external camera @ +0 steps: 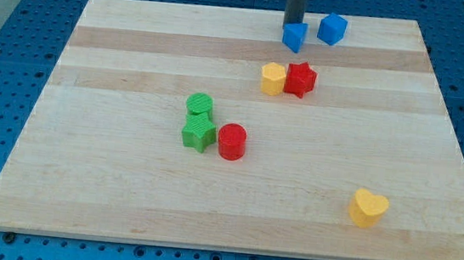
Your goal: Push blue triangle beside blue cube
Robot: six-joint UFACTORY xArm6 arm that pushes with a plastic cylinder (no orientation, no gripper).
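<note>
The blue triangle (294, 37) lies near the view's top edge of the wooden board (124, 188). The blue cube (332, 29) sits just to its right and slightly higher, with a small gap between them. My dark rod comes down from the view's top, and my tip (292, 25) stands right behind the blue triangle, at its upper left side, touching or nearly touching it.
A yellow block (273, 78) and a red star (301, 79) touch each other below the blue blocks. A green cylinder (200, 106), a green star (199, 133) and a red cylinder (232, 141) cluster mid-board. A yellow heart (368, 207) lies at the lower right.
</note>
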